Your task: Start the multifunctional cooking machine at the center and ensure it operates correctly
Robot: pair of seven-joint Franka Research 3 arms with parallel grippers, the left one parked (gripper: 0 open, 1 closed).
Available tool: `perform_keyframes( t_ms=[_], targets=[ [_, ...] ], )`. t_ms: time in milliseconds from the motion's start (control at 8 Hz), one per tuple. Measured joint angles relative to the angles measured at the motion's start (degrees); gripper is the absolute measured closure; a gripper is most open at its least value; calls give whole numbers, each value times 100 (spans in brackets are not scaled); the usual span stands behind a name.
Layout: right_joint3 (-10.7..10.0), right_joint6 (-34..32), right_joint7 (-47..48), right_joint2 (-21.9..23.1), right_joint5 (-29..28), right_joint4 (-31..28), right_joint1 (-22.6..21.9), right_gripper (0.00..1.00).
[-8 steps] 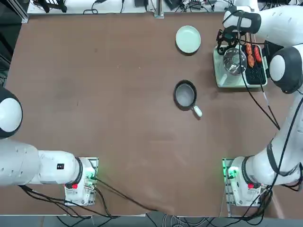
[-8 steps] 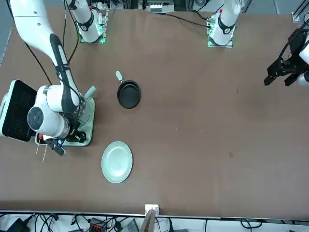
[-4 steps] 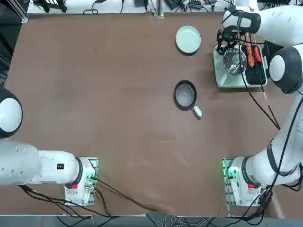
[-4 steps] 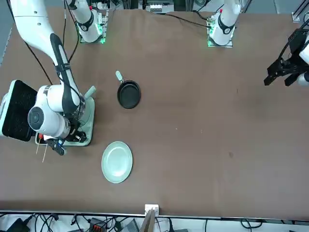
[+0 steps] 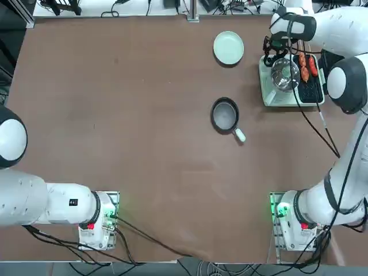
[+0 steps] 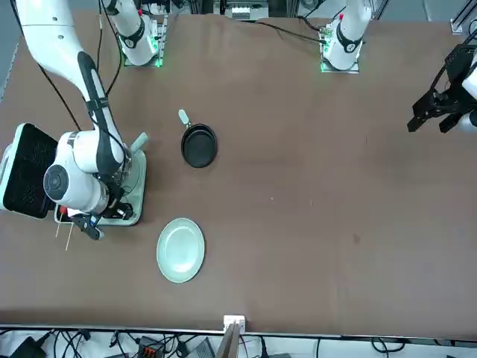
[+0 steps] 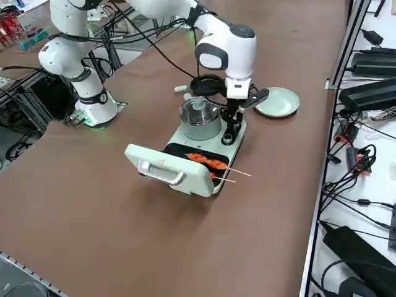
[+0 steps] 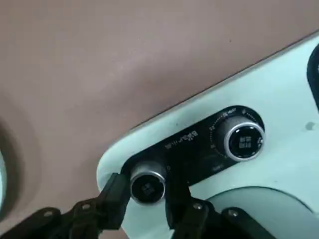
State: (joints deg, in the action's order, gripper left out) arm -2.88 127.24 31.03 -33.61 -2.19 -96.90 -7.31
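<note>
Two knobs on multifunctional cooking machine (image 5: 289, 80), far right table edge; right gripper (image 8: 144, 191) clamped on nearer knob (image 8: 147, 185), fingers (image 8: 115, 196) squarely either side; best turned slowly about knob's own axis, grip square, second knob (image 8: 243, 140) untouched.

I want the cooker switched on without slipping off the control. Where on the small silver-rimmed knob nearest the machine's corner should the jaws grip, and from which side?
Grip the small silver-rimmed knob by its round rim, one finger on each opposite side, coming straight down onto its face. It stands proud of the black control strip on the pale mint-green cooking machine, so the rim is the only purchase. The right gripper already brackets it that way.
</note>
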Motion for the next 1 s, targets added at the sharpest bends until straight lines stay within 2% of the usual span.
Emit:
perform_keyframes(
  t_ms=[375,1000],
  targets=[
    [3,-2,-81,-3,592,4,-163,58],
    [2,-14,-685,-7,614,14,-165,58]
  ],
)
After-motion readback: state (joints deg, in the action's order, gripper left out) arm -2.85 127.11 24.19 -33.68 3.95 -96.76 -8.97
